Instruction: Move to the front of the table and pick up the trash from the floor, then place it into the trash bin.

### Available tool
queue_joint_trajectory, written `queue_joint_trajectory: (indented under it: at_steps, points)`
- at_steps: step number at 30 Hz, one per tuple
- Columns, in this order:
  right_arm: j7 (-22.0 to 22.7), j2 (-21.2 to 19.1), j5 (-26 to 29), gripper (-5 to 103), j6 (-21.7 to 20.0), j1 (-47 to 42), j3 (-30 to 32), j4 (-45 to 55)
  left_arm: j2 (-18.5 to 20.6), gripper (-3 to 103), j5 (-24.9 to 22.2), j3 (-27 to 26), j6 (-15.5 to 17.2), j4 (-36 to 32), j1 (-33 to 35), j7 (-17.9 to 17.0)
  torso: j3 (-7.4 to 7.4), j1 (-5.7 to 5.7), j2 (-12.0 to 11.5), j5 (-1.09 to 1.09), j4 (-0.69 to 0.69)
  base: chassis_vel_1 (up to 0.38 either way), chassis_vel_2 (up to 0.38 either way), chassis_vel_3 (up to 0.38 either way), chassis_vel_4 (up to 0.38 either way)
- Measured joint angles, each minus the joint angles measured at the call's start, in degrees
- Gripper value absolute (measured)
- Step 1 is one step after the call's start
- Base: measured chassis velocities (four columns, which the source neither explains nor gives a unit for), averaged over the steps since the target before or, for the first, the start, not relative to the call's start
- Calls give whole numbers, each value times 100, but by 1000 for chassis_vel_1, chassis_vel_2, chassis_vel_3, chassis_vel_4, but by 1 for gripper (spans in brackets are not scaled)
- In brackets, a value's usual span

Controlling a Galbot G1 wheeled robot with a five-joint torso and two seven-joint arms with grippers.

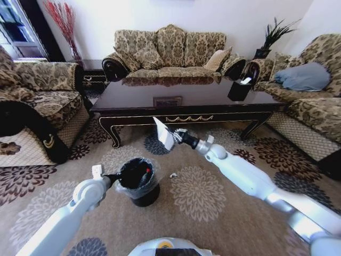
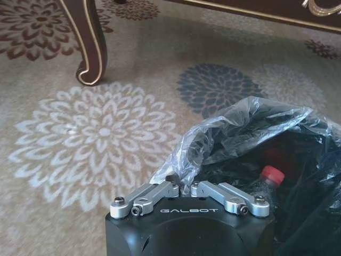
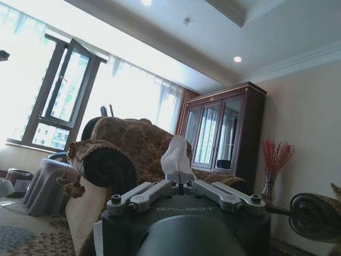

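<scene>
So the right pincer (image 1: 171, 136) is up in the air in front of the coffee table (image 1: 213, 101), pinched shut on a crumpled white paper (image 1: 161, 132), and in the right wrist view that paper (image 3: 176, 154) sticks up from between its tips. The trash bin (image 1: 139, 181) sits on the carpet (image 1: 213, 213) down by the left pincer (image 1: 114, 176), which looks closed right at the bin's plastic liner (image 2: 234, 133). A red-capped bottle (image 2: 269, 178) is already inside. A tiny white scrap (image 1: 173, 175) lies on the floor just beside the bin. My read: it's mid-carry, and next the paper needs swinging over the bin's mouth before letting go.
</scene>
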Motion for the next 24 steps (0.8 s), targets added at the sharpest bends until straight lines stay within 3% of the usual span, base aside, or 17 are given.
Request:
queue_joint_trajectory:
  at_steps: [8, 24]
  points:
    - [154, 272, 45, 0, 6, 230, -512, 234, -267, 4, -130, 567, -35, 632, -883, -1, 0, 0, 0, -1, 0, 0, 0, 0, 0]
    - [136, 435, -395, 0, 106, -75, -959, 14, -564, 4, -292, 855, -47, 1000, -1587, -73, -1, 0, 0, 0, -1, 0, 0, 0, 0]
